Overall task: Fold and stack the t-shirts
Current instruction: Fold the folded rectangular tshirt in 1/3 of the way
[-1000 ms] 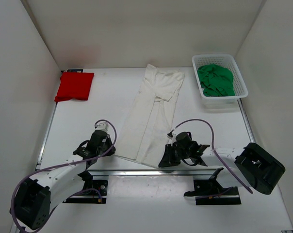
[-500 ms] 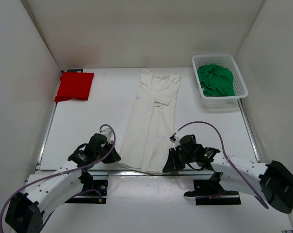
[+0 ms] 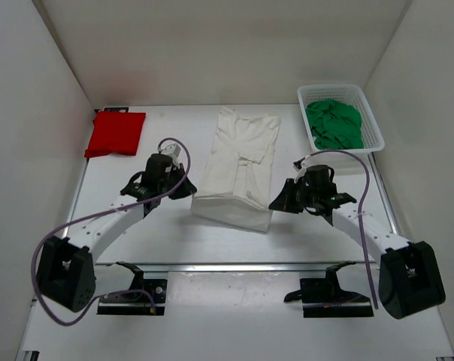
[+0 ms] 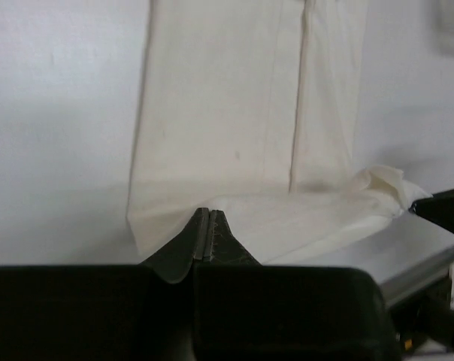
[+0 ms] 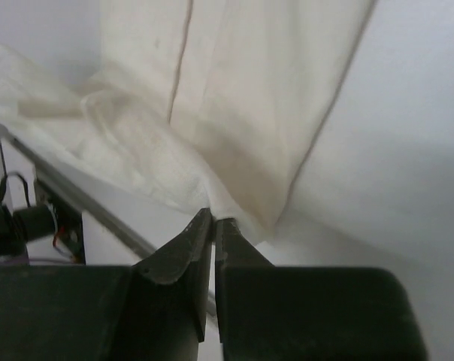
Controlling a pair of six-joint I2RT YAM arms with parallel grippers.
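White shirt [image 3: 238, 169], centre of worktop [image 3: 137, 226]: near hem pinched by left end effector [image 3: 188, 189] and right end effector [image 3: 276, 203]. Red shirt [image 3: 116, 134] far left. Green shirt [image 3: 333, 124] in basket [image 3: 373, 124] far right. Bare worktop flanks the white shirt.

table [image 3: 174, 135] white | on it: red t-shirt [image 3: 116, 134] | white t-shirt [image 3: 238, 162] | mesh basket [image 3: 340, 158]

A white plastic mesh basket [image 3: 346, 156] sits at the far right corner of the white table [image 3: 234, 244].
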